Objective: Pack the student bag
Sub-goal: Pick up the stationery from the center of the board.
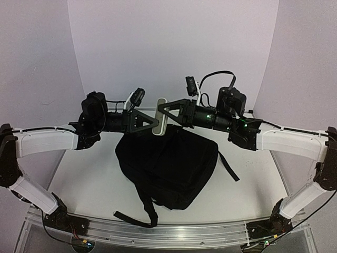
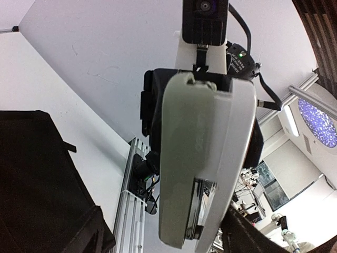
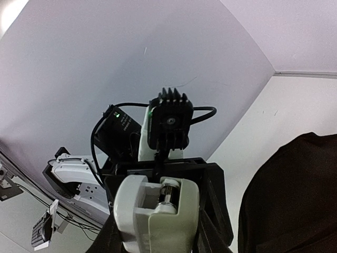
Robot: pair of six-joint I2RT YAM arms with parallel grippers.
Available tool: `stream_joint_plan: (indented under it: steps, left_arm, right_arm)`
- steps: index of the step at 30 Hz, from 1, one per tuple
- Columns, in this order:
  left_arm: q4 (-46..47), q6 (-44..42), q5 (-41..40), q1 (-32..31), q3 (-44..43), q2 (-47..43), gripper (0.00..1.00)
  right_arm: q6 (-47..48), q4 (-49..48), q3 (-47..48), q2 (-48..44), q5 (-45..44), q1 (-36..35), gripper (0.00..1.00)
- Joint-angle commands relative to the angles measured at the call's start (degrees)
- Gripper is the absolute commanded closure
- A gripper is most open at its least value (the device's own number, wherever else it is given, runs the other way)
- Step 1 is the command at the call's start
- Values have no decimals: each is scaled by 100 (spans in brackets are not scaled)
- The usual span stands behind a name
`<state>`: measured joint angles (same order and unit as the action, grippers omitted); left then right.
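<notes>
Just above the middle of the top view, the right gripper [image 1: 162, 112] is clamped narrowly on a pale grey stapler [image 1: 160, 129]. The left gripper [image 1: 154, 123] stands wider around the same stapler, and I cannot tell whether it presses, so this looks like a mid-air hand-over. The student bag [image 1: 168, 163] lies on the table [image 1: 89, 174] directly below with no opening visible, so next one arm probably needs sole hold while the bag's mouth is found.

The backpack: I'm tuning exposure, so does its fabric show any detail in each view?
Top external: the backpack is mostly flat black, only faint seams, though its straps stand out against the table. Left wrist: it is a dark underexposed mass, while the stapler is well lit. Right wrist: nearly featureless black.
</notes>
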<state>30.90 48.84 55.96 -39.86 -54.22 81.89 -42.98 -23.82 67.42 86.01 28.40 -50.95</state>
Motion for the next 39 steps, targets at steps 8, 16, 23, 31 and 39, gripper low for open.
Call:
stream_joint_plan:
  steps: [8,16,23,31,39]
  left_arm:
    - [2387,1348,523,-7,-81,486,51]
    - [1917,1179,590,0,40,300,96]
    - [-210,63,16,201,24,-276,100]
    - [-2491,-577,-940,1110,131,-842,100]
    - [-2822,-819,-1014,1827,434,-816,100]
  right_arm:
    - [-129,-874,352,200,493,-158,100]
    - [-19,-717,229,-15,-221,-157,89]
    - [395,994,360,-325,-2058,-156,31]
    - [-456,3557,722,57,-4284,-162,39]
    - [-917,5666,1899,1519,-4795,-533,48]
